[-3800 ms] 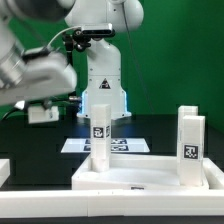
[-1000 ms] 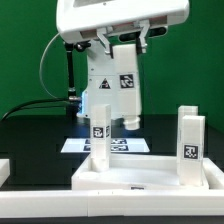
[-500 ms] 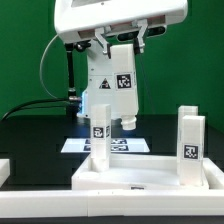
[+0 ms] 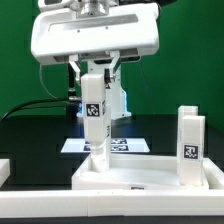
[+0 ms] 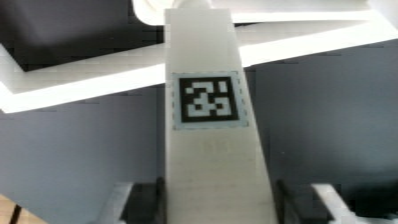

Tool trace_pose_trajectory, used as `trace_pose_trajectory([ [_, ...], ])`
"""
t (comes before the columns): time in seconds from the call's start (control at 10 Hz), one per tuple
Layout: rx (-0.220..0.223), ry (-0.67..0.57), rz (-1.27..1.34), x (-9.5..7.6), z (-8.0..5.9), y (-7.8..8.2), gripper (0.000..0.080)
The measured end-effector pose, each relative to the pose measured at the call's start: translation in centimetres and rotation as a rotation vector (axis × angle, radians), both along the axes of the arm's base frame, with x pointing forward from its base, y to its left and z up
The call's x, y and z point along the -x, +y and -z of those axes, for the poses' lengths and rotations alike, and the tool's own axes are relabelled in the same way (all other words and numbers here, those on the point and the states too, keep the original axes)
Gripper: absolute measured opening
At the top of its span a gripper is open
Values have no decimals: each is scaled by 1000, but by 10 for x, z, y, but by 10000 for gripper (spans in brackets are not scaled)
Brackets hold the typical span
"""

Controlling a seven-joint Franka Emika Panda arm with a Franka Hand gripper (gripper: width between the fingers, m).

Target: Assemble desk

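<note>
Now claw (image 4: 96, 108) clamped on desk leg (image 4: 94, 112), black table (image 4: 30, 135), green backdrop (image 4: 195, 60).

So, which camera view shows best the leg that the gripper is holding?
The wrist view shows it best: the leg fills the picture, its marker tag is sharp, and the gripper fingers stand on both sides of it. The exterior view shows the same leg smaller, upright under the gripper, over the desk top.

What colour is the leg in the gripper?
White, with a black-and-white square marker tag; the held leg shows best in the wrist view.
</note>
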State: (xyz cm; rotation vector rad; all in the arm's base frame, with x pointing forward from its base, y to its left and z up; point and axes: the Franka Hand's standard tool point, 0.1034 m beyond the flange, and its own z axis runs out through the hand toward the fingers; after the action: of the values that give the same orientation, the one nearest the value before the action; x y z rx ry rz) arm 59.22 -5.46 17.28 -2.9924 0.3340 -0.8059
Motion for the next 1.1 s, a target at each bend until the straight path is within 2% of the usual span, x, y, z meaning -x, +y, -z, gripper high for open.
trace_pose_trajectory([
  [0.3,22,8,8,-1,15,-7,290],
  [0.5,41,16,21,0,32,-11,290],
  [0.8,54,9,14,-4,32,-13,290],
  [1.1,52,3,16,-5,36,-5,290],
])
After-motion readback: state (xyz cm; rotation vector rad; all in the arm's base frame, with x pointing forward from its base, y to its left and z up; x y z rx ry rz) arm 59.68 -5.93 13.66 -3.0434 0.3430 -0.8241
